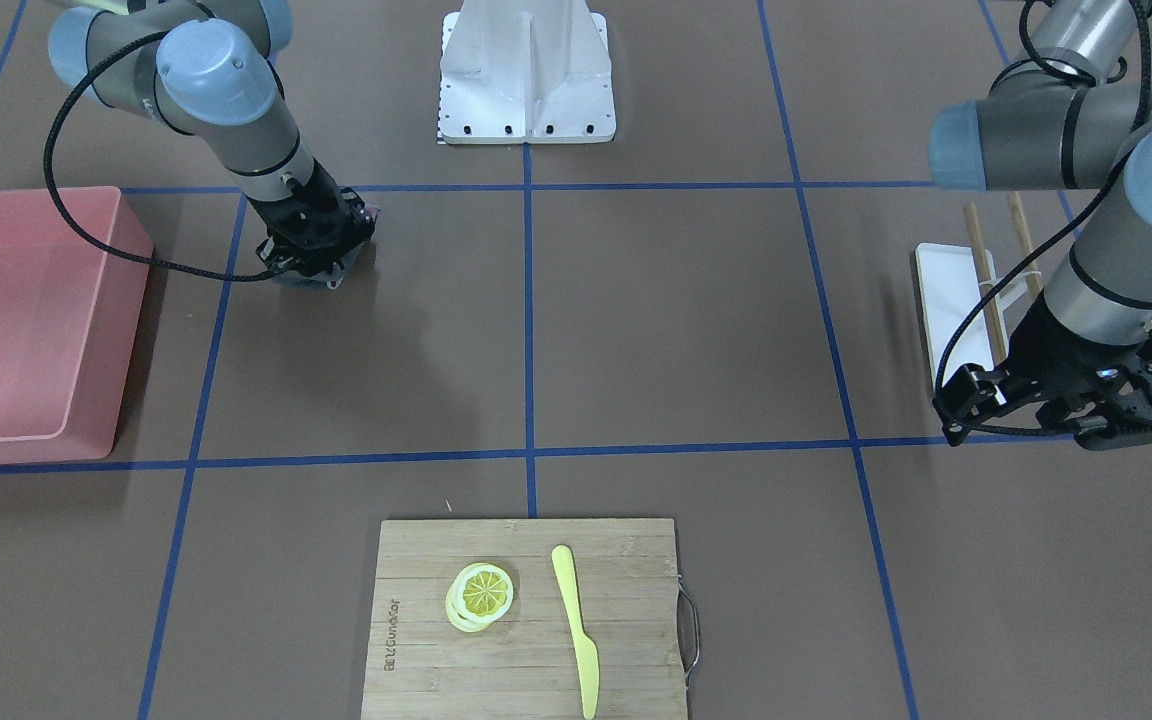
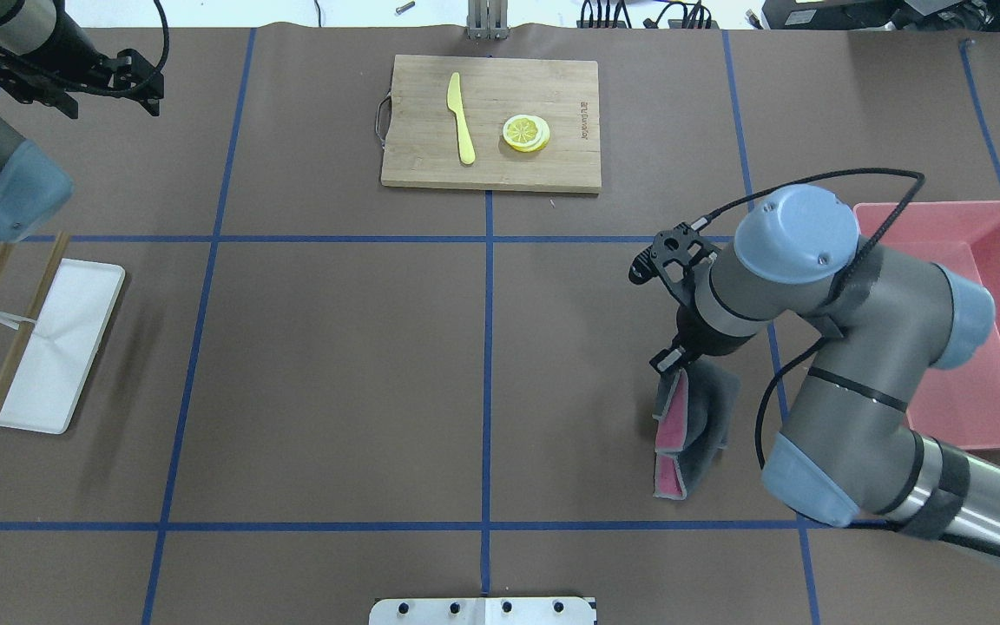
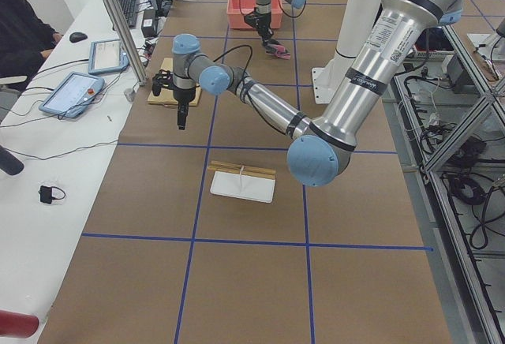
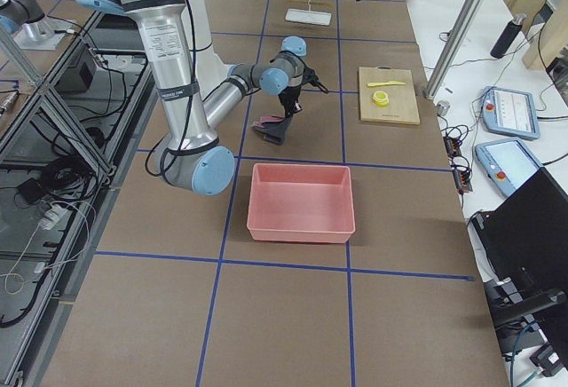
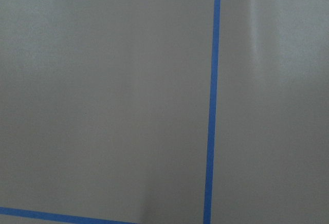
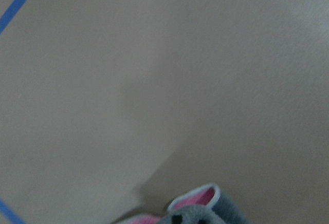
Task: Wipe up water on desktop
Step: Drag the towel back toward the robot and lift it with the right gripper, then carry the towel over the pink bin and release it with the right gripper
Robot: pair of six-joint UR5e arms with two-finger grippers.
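The broad, flat, matte brown bench [image 2: 335,365], ruled into big rectangles by thin blue tape lines, is stretching with its long axis from the robot's left to its right and filling every view. Over its right half, the right pincer [image 2: 675,363] is pointing down and gripping the top of a soft grey cloth with a fuzzy pink lining [image 2: 693,425]. The cloth is folded into a limp strip that is trailing back toward the robot's base. Its lower end seems to be meeting the brown surface, though I cannot tell how firmly. A glossy pink plastic tub [image 2: 943,207] with rounded corners is sitting just beside that arm's elbow, hemming it in on the outer side. A wide run of brown surface is lying between the cloth and the centre tape line. At the far edge, a pale bamboo cutting board [image 2: 430,161] is carrying a yellow plastic knife [image 2: 462,121] and a stack of lemon slices [image 2: 526,133], well apart from the cloth. The left pincer [image 3: 181,119] is hovering over the left far corner, and it is standing wide open. Near it, a shallow white rectangular tray [image 2: 75,347] is lying under two thin wooden sticks [image 2: 27,325].
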